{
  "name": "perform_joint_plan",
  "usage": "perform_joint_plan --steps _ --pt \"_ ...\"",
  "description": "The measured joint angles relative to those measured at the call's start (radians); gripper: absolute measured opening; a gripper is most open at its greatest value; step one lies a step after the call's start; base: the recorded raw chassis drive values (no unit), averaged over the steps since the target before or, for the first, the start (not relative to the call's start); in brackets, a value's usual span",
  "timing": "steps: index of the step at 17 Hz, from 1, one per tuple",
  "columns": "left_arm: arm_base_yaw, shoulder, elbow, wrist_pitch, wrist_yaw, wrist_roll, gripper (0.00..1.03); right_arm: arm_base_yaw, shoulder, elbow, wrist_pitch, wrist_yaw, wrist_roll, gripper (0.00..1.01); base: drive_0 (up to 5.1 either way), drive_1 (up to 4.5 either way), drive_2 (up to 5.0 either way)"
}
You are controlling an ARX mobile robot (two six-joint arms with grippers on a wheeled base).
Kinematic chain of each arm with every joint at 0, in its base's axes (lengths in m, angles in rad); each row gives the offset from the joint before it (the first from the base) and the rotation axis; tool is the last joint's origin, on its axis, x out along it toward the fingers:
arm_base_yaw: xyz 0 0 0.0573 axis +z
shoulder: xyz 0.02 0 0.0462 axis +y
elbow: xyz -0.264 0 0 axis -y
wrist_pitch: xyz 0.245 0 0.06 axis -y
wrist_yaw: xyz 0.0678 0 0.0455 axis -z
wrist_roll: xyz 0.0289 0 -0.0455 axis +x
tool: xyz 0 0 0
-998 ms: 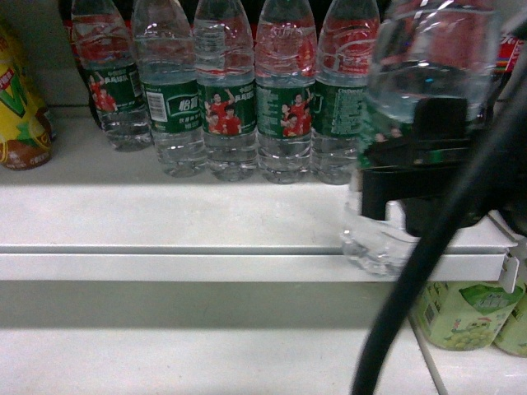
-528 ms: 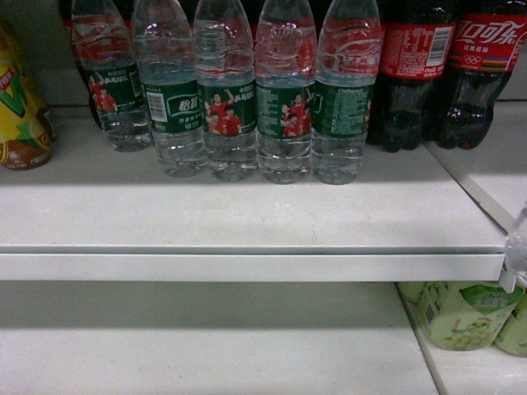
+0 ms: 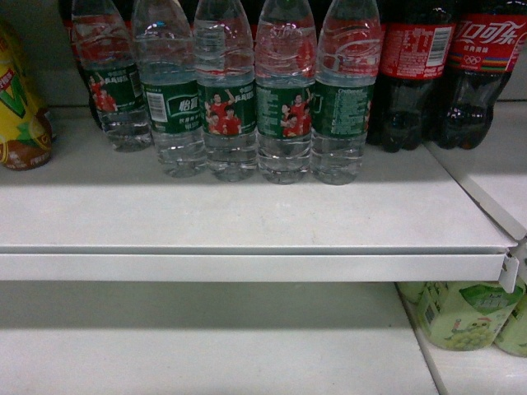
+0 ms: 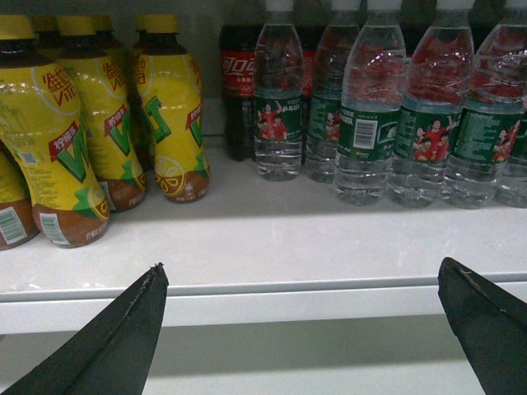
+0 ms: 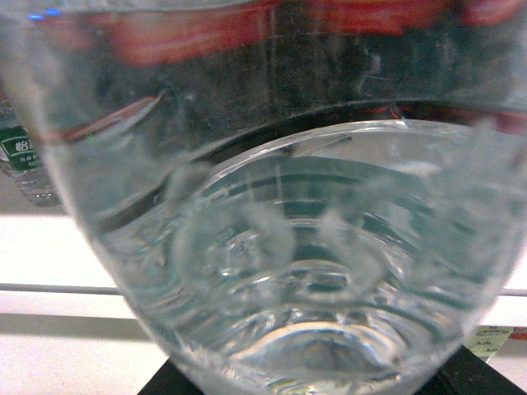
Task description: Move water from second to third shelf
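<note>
Water gone from head view, clear, ribbed.

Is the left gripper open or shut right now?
Open. In the left wrist view its two black fingers stand far apart at the frame's lower corners, nothing between them, facing the white shelf.

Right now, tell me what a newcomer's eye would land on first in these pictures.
The clear water bottle filling the right wrist view, its ribbed base right against the lens. Next, the row of green-labelled water bottles at the back of the white shelf, with yellow drink bottles to their left and cola bottles to their right.
</note>
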Motion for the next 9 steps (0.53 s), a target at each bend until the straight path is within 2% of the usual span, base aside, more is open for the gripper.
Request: perform_joint_plan --steps 4,9 --pt "0.000 0.000 0.000 0.000 0.000 0.000 0.98 0.004 -0.059 -0.009 -0.040 0.024 0.001 0.39 0.0 0.00 0.0" --pt "0.000 0.000 0.000 0.000 0.000 0.000 0.98 0.007 -0.066 -0.009 -0.052 0.028 0.008 0.39 0.0 0.00 0.0"
